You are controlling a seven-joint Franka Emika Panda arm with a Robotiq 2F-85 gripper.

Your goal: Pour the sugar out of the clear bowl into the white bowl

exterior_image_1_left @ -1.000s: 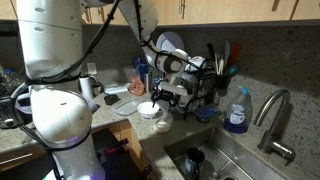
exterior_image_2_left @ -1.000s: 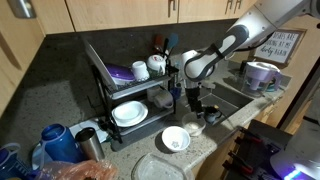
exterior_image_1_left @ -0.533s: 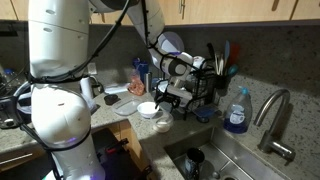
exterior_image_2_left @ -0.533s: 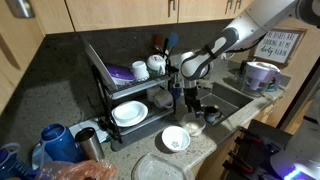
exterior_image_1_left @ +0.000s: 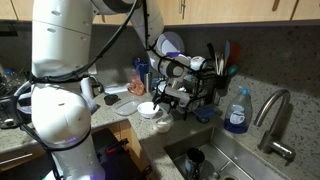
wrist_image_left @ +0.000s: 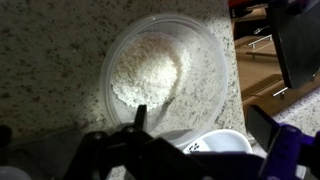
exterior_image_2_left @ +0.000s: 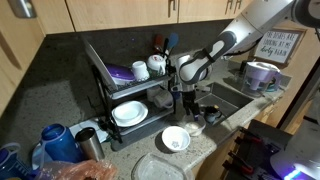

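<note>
My end effector (wrist_image_left: 201, 118) hangs spread above the clear bowl (wrist_image_left: 165, 40) of sugar (wrist_image_left: 145, 72); white bowl (wrist_image_left: 222, 142) just beside, dish rack (exterior_image_2_left: 125, 95) close behind.

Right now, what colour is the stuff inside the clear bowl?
Pale white, grainy sugar in the clear bowl; clearest in the wrist view.

Legible text: roughly "THE DISHES ARE LOOKING AT ME dirty again". Item: framed sign (exterior_image_2_left: 284, 45), propped at the back of the counter in an exterior view; several lines of dark lettering on a pale ground, small and blurred but just readable
</note>
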